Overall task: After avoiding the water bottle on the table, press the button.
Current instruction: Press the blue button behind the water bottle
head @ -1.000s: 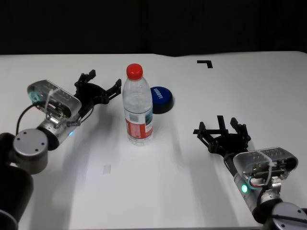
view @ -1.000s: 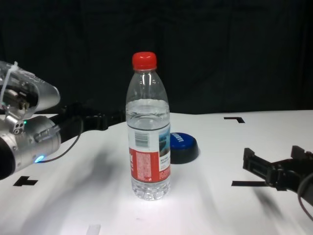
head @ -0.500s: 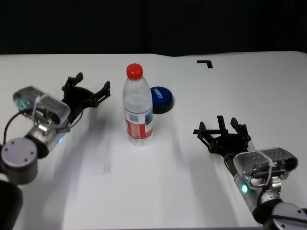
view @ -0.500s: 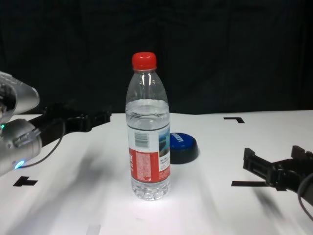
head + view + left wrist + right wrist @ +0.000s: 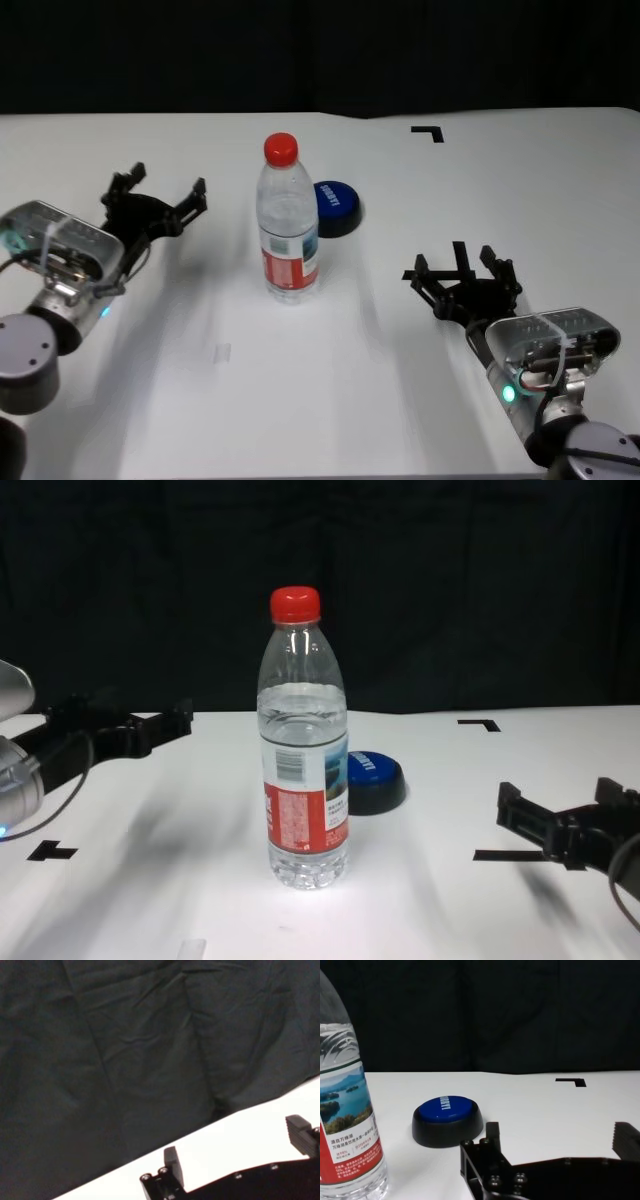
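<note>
I am holding the left gripper [image 5: 157, 195] wide open and empty, well left of the water bottle [image 5: 288, 220]; the button [image 5: 336, 207] is sitting behind it. The right gripper [image 5: 463, 271] is resting open, empty.

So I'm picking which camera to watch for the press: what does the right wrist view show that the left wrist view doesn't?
Only the right wrist view shows the water bottle and, beyond it, the blue button, plus a black corner tape mark and the open right gripper.

Only the left wrist view shows the open left gripper, which points at the dark curtain with neither task object in sight.

Both share the white table and the dark backdrop.
</note>
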Action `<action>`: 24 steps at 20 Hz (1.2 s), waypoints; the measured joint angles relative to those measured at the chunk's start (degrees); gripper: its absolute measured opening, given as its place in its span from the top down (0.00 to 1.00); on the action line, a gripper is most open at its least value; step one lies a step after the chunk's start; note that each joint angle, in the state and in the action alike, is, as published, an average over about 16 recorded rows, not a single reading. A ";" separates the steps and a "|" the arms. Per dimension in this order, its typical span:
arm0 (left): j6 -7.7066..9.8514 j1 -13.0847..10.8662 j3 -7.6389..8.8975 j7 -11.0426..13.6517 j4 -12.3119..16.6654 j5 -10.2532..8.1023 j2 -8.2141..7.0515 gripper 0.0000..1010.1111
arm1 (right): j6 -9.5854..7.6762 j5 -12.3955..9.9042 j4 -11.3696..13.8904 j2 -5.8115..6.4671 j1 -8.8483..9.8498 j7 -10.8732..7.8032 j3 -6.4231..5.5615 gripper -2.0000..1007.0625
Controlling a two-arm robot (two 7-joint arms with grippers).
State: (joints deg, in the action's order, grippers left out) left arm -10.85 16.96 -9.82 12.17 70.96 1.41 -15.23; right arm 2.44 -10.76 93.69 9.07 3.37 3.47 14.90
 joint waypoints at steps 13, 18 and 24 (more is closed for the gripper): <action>2.75 -8.94 3.98 -3.18 10.51 1.42 0.52 0.01 | 0.00 0.00 0.00 0.00 0.00 0.00 0.00 0.00; 3.59 -12.45 5.42 -4.19 14.31 2.07 1.05 0.01 | 0.00 0.00 0.00 0.00 0.00 0.00 0.00 0.00; 4.17 -15.89 6.67 -4.98 17.86 2.80 1.75 0.01 | 0.00 0.00 0.00 0.00 0.00 0.00 0.00 0.00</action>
State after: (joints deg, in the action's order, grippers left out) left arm -6.68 1.07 -3.16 7.19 88.82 4.21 -13.48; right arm 2.44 -10.76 93.69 9.07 3.37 3.47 14.90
